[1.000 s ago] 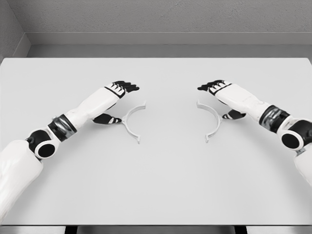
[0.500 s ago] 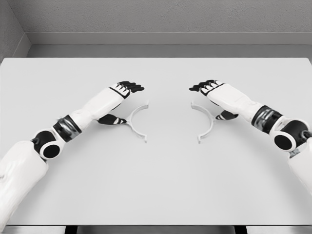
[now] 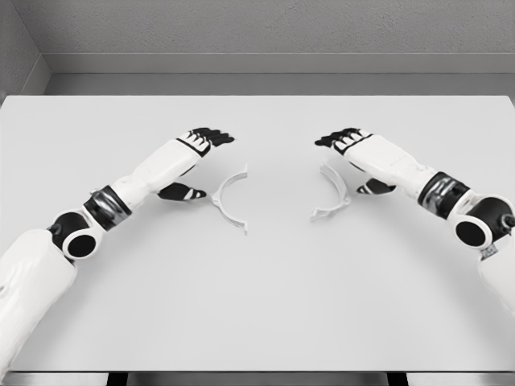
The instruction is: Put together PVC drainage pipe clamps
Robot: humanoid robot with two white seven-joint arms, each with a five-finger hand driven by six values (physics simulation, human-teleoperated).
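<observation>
Two white clamp halves lay on the table [image 3: 257,305], mid-depth, open sides facing each other across a clear gap. Left clamp half [image 3: 228,201] sat just right of the left hand [image 3: 193,165]; right clamp half [image 3: 331,195] just left of the right hand [image 3: 358,161].

Change over the last second: both halves had moved inward toward centre, gap narrower. The right half had also rotated (lower tip swung in toward the middle, upper end tucked close under the hand). The left half's lower tip had crept right and down slightly.

Fingers: on each hand they were extended forward above the part, thumb dropped low behind the arc's back. Nothing wrapped around either half, so it looked like pushing with the thumb side, not a grasp. Actual contact couldn't be confirmed from this view.

Judgement: the approach phase was under way, the halves not yet mated. The right half's rotation meant the ends no longer lined up squarely, so it likely needed squaring up before closing the gap.
</observation>
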